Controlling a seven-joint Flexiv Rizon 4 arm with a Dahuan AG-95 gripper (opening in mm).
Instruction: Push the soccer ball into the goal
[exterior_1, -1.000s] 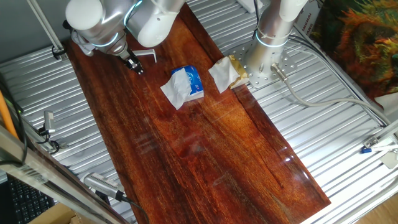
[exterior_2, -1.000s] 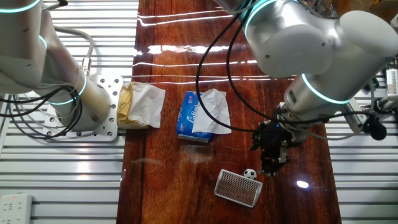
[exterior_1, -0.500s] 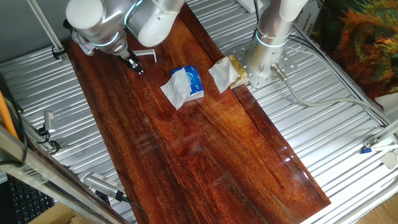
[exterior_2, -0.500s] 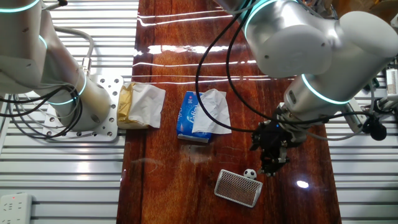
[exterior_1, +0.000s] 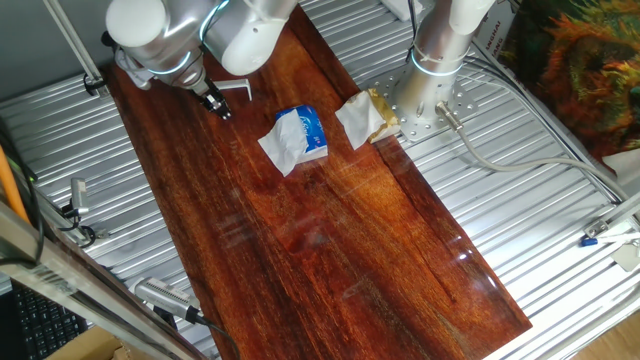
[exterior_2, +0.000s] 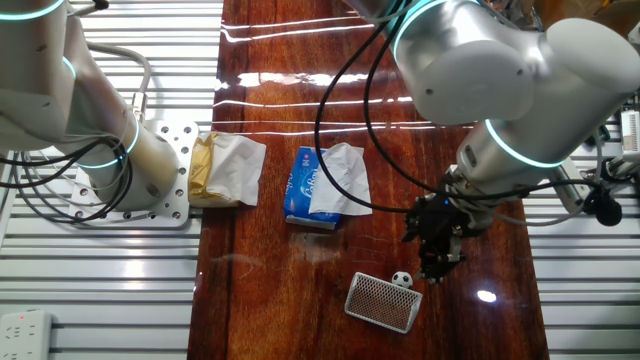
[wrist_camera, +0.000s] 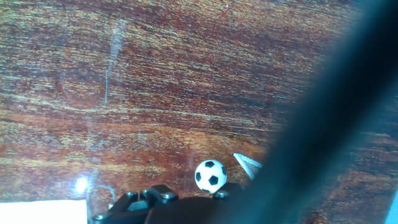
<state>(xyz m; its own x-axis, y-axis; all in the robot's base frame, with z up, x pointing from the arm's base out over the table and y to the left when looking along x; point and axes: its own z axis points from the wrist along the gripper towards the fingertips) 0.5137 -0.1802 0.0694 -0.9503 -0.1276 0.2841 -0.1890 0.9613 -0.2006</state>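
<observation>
The soccer ball (exterior_2: 401, 279) is a tiny white ball with black patches on the wooden table, touching the upper right edge of the goal (exterior_2: 383, 301), a small white-grey meshed frame. My gripper (exterior_2: 438, 264) is just right of the ball, low over the table, jaws together and holding nothing. In the hand view the ball (wrist_camera: 211, 175) sits right in front of the gripper (wrist_camera: 186, 200), with a corner of the goal (wrist_camera: 249, 165) beside it. In one fixed view the gripper (exterior_1: 220, 107) is next to the goal (exterior_1: 236, 88); the ball is hidden there.
A blue packet with white tissue (exterior_2: 322, 186) lies mid-table. Crumpled white-and-tan paper (exterior_2: 226, 169) lies at the table's left edge by the second arm's base (exterior_2: 140, 175). A dark cable blocks the right side of the hand view (wrist_camera: 336, 112).
</observation>
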